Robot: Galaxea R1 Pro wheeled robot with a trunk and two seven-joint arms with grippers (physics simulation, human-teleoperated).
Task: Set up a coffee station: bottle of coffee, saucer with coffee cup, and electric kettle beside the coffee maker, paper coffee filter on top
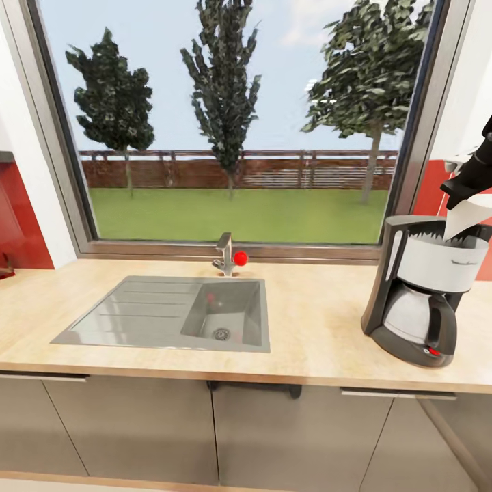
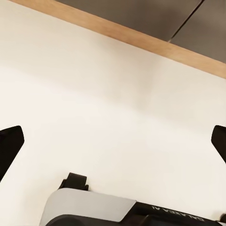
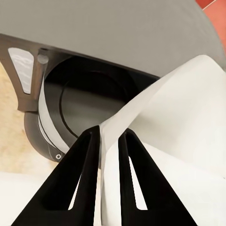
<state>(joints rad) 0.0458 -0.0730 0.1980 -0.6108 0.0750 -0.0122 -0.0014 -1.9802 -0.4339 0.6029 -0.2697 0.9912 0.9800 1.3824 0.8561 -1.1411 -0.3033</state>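
Note:
The coffee maker (image 1: pixel 424 294), black with a white front panel and a pale carafe, stands at the right end of the light-wood countertop (image 1: pixel 321 328). Just above its top hangs the white paper coffee filter (image 1: pixel 468 215), pinched by my right gripper (image 1: pixel 471 184). In the right wrist view the right gripper (image 3: pixel 109 133) is shut on an edge of the filter (image 3: pixel 179 113), with the coffee maker's dark round basket (image 3: pixel 89 103) below it. My left gripper (image 2: pixel 115 139) is open with nothing between its fingers, held low over a pale floor.
A grey sink (image 1: pixel 164 314) with a faucet (image 1: pixel 225 254) sits in the middle of the countertop under a large window. Grey cabinet fronts (image 1: pixel 273 437) run below. Bare worktop lies between the sink and the coffee maker. A red wall panel (image 1: pixel 17 225) is at left.

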